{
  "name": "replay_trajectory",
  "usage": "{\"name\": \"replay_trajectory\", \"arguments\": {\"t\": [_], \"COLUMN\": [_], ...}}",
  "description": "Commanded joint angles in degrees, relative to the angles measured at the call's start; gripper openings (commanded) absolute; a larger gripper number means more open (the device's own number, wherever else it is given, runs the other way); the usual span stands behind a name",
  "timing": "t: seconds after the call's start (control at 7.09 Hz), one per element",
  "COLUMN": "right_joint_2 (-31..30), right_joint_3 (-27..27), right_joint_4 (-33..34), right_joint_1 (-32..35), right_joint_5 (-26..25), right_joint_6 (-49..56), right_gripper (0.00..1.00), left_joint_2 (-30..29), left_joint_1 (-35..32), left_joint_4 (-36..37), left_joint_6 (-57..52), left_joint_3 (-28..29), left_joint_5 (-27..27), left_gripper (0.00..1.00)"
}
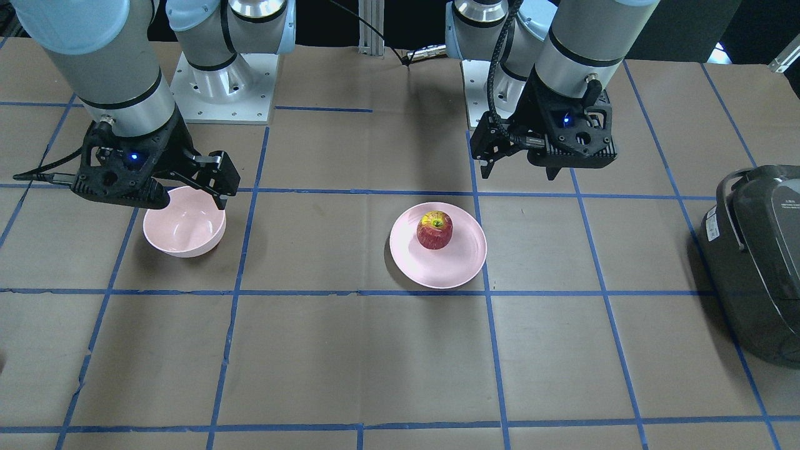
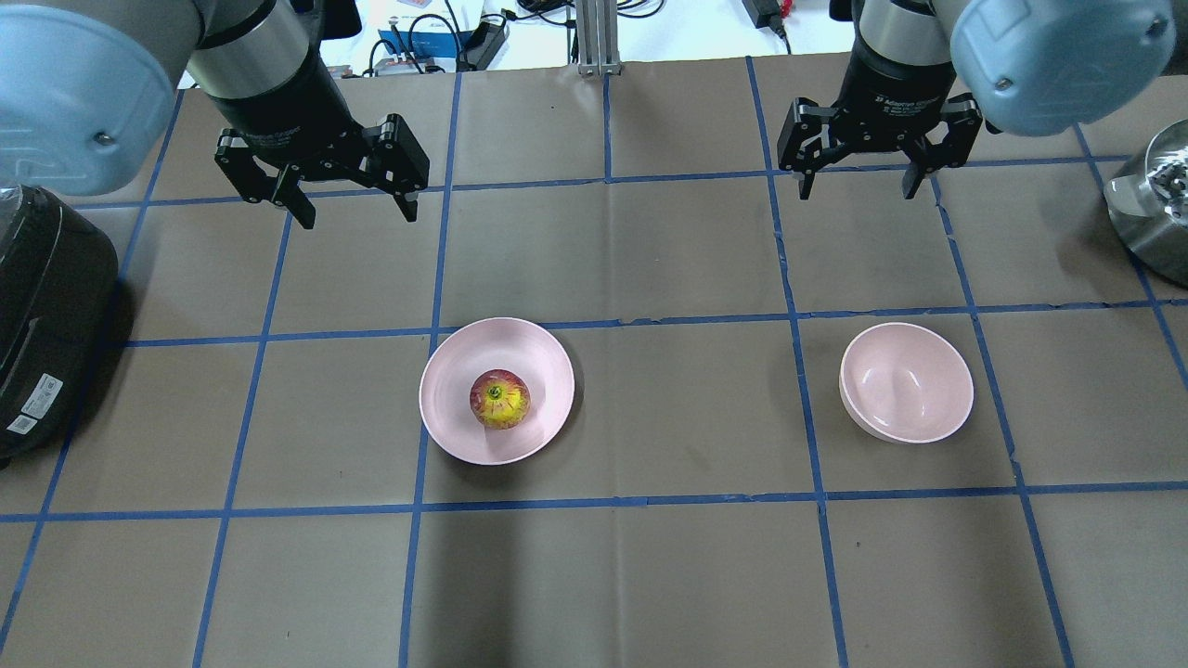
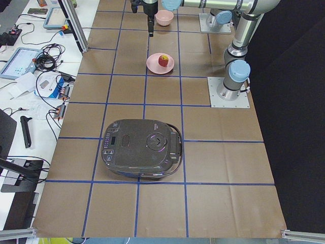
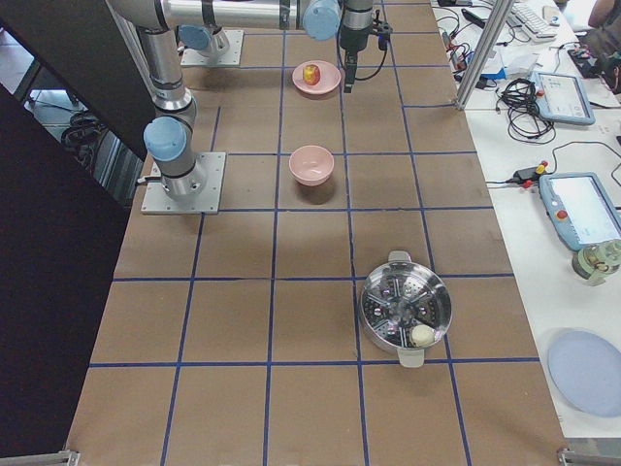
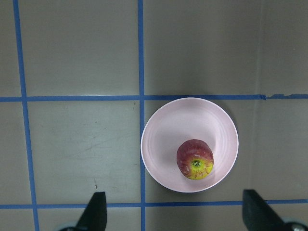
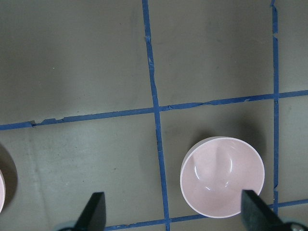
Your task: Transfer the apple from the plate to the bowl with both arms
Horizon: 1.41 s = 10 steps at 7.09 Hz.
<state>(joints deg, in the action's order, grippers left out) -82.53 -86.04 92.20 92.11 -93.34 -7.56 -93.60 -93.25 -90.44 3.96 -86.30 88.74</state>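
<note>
Front cam: right gripper [image 1: 192, 203] blocks part of the bowl [image 1: 184, 234] far rim, rice cooker [image 1: 759, 250] clipped by frame edge; R wrist cam gets only a sliver of plate [image 6: 2, 185] at left edge.

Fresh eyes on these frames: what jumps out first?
The red apple on the pink plate near mid-table draws the eye first. The empty pink bowl stands apart, to its right in the overhead view. The left gripper and right gripper hang above the table, fingers spread, holding nothing.
</note>
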Motion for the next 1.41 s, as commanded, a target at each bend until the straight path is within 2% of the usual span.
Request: {"name": "replay_trajectory", "arguments": {"t": [0.0,0.85,1.13,1.27], "right_joint_2": [0.0,0.2,0.3,0.5], "right_joint_3": [0.0,-0.4,-6.2,-9.4], "right_joint_4": [-0.1,-0.1,1.0,2.3], "right_joint_1": [-0.1,-0.4,-5.9,-11.7], "right_joint_5": [0.1,-0.8,-1.0,-0.6], "right_joint_6": [0.0,0.7,8.3,13.0], "right_gripper": [1.0,1.0,1.0,1.0], "left_joint_2": [0.0,0.1,0.4,0.4], "left_joint_1": [0.0,0.3,0.3,0.2], "left_joint_4": [0.0,0.0,-0.1,-0.1], "left_joint_6": [0.0,0.0,0.0,0.7], "left_joint_3": [-0.1,0.1,-0.5,-1.6], "left_joint_5": [0.0,0.1,0.1,0.1], "left_gripper": [1.0,1.0,1.0,1.0]}}
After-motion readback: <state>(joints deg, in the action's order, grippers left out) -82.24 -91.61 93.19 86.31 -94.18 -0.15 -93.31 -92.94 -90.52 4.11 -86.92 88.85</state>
